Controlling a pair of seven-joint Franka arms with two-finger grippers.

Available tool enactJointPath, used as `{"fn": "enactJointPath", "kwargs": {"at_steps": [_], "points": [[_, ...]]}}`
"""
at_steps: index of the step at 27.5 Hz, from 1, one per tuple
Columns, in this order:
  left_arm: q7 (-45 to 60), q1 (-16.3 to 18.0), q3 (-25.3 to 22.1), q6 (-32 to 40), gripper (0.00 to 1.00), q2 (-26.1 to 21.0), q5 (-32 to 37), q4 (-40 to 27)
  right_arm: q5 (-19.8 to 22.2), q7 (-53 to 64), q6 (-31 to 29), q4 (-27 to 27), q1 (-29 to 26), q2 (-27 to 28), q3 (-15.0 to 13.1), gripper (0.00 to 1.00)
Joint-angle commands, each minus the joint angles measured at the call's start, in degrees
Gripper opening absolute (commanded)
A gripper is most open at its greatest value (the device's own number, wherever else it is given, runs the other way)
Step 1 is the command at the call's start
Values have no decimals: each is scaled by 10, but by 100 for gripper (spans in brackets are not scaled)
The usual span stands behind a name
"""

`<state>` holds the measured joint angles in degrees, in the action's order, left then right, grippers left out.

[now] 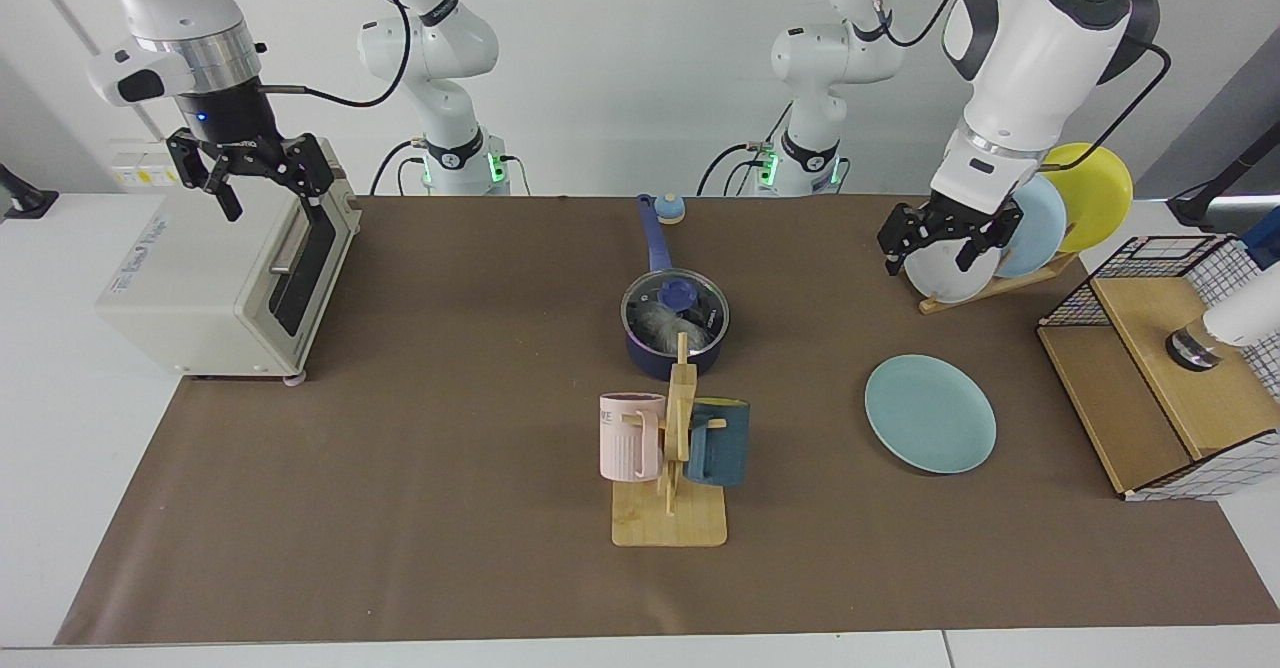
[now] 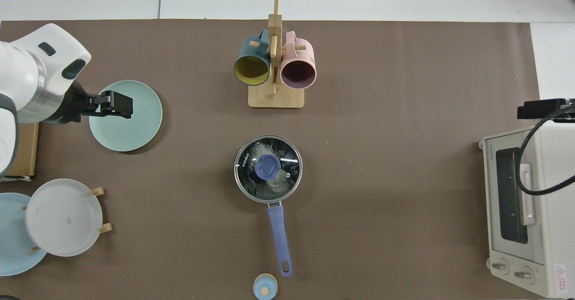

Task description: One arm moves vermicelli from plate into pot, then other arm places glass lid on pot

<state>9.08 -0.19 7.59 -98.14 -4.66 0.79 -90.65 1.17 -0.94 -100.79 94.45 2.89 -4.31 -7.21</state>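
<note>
The dark navy pot (image 1: 676, 346) stands mid-table with its blue handle (image 2: 280, 239) pointing toward the arm bases. The glass lid (image 2: 287, 156) with its blue knob (image 1: 675, 295) sits on the pot. White vermicelli (image 2: 262, 149) shows through the glass inside the pot. The teal-green plate (image 1: 930, 413) lies bare on the mat. My right gripper (image 1: 268, 193) hangs open and holds nothing, high above the toaster oven. My left gripper (image 1: 930, 253) waits open in front of the plate rack; the top view shows the left gripper (image 2: 117, 104) over the plate's (image 2: 134, 131) edge.
A wooden mug rack (image 1: 670, 518) with a pink mug and a dark teal mug stands just in front of the pot. The toaster oven (image 1: 190, 288) is at one end. A rack of grey, light blue and yellow plates (image 1: 1030, 228) and a wire basket (image 1: 1160, 348) are at the other.
</note>
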Motion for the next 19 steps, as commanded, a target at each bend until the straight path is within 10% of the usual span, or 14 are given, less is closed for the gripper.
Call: {"fn": "enactJointPath", "kwargs": {"at_steps": [1, 19], "points": [[0, 2, 1, 2, 100, 8, -8, -3, -12, 15, 20, -21, -8, 17, 5, 100], [0, 2, 1, 2, 100, 8, -8, -3, -13, 17, 101, -59, -7, 66, 6, 100]]}}
